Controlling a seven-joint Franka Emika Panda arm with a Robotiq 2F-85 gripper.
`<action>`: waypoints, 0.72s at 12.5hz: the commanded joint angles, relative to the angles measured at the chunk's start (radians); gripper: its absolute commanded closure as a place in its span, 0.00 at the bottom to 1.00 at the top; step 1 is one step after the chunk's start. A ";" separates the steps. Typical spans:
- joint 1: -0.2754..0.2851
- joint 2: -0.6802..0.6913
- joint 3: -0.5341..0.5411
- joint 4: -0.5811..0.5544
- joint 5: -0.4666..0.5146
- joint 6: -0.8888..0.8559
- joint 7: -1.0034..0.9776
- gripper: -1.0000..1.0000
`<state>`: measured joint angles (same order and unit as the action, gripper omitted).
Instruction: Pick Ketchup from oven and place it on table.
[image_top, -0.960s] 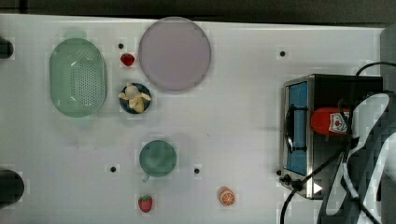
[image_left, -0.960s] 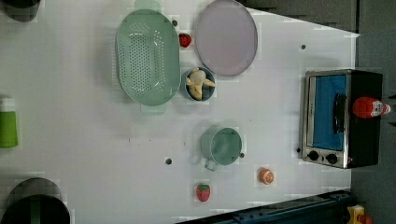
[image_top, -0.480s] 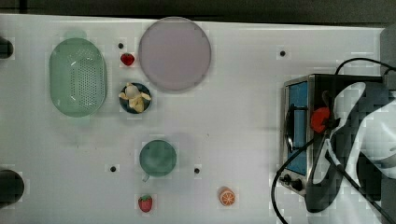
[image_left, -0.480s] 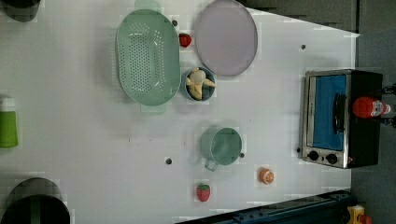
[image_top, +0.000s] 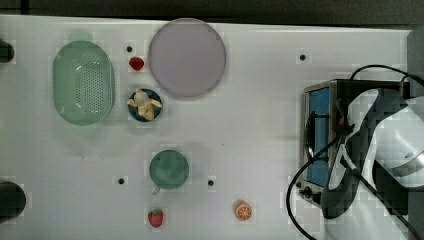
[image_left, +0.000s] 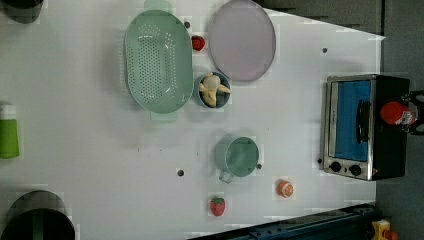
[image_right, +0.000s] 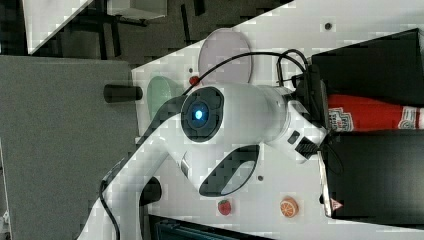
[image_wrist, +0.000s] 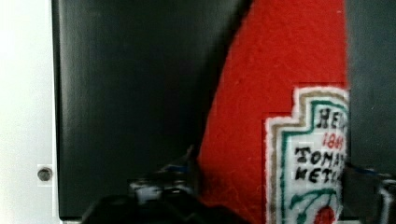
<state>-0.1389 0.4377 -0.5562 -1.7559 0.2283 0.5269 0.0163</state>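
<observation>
Taking the oven (image_left: 367, 125) as the landmark and reading the left view from its left: the table (image_left: 90, 150) spreads well away from the oven's glass door, with the colander (image_left: 159, 62), plate (image_left: 242, 40) and mug (image_left: 237, 156) all far off and an orange slice (image_left: 285, 188) nearer its knob corner. On the oven's black top, toward the left view's right edge, lies the Ketchup (image_left: 396, 113), on its side, so it rests on the oven and not inside it.

In the right view the gripper (image_right: 327, 122) has reached the bottle's body. In the wrist view a dark finger lies to each side of the red body, so the fingers look parted around it, though whether they already press it I cannot tell.

The Ketchup should be light; its fabric wall probably gives a little and is not slick. The broad labelled body, below the tapering neck, is the sensible place to clamp.
</observation>
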 joint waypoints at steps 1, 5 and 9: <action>-0.019 -0.036 0.001 0.000 0.004 0.006 0.019 0.37; 0.012 -0.104 0.002 0.048 -0.004 -0.026 -0.015 0.37; 0.100 -0.228 0.021 0.088 -0.117 -0.113 -0.055 0.37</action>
<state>-0.1160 0.3044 -0.5449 -1.7070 0.0966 0.4346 -0.0135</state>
